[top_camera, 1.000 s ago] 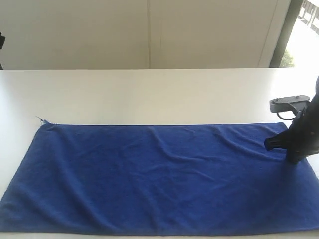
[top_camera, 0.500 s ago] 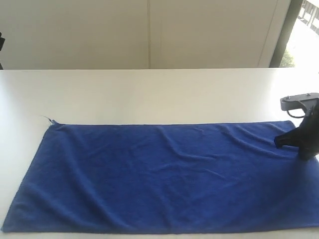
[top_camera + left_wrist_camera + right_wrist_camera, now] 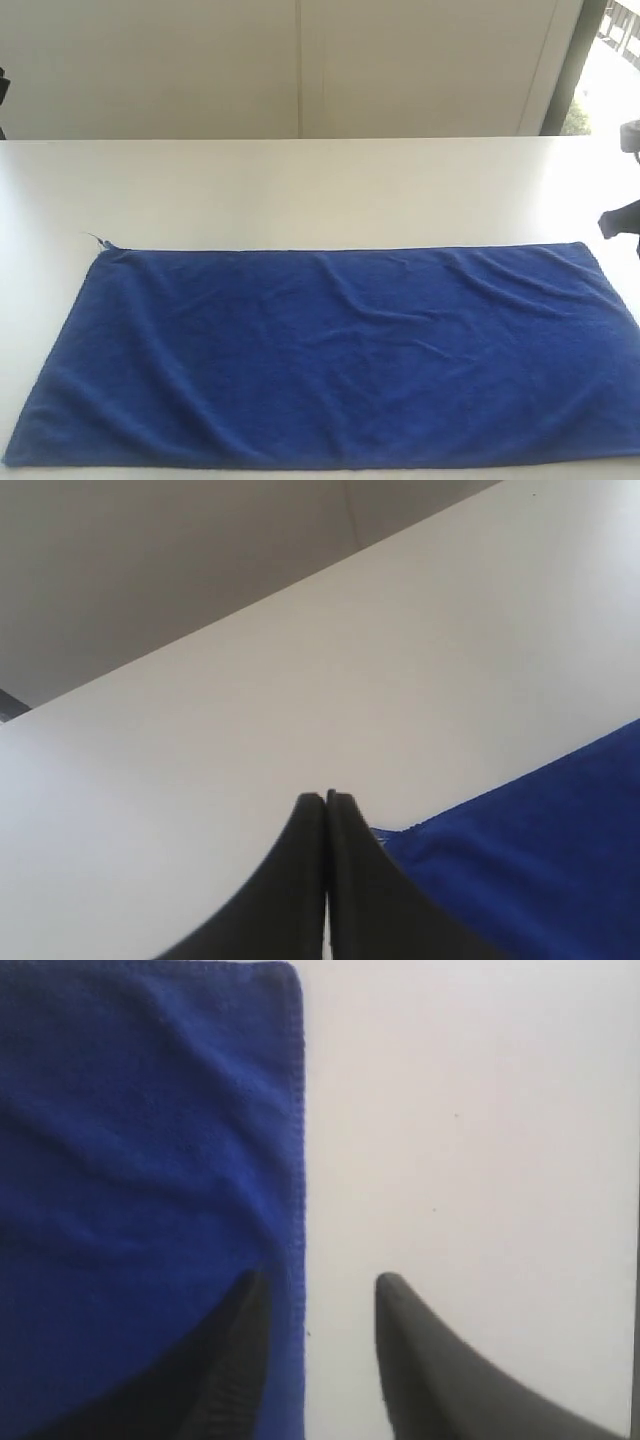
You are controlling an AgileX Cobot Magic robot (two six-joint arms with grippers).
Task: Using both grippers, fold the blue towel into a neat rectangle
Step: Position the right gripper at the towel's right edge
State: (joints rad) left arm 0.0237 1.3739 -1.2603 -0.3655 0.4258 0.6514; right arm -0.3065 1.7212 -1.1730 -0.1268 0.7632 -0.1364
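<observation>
Blue towel [image 3: 330, 355] is lying flat on the bench [image 3: 300, 190]; right gripper [image 3: 322, 1280] is backing away, jaws now apart and empty, left gripper [image 3: 326, 796] keeping its jaws shut, so folding can begin.

blue towel [image 3: 330, 350] corner cut off, right pincer [image 3: 618, 222] mostly off-frame

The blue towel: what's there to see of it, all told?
The blue towel is a deep royal-blue, soft, fuzzy cloth, a long rectangle spread flat and unfolded on the white table, with shallow wrinkles and a loose thread at one far corner. The right gripper hangs open over one short edge; no contact shows.
</observation>
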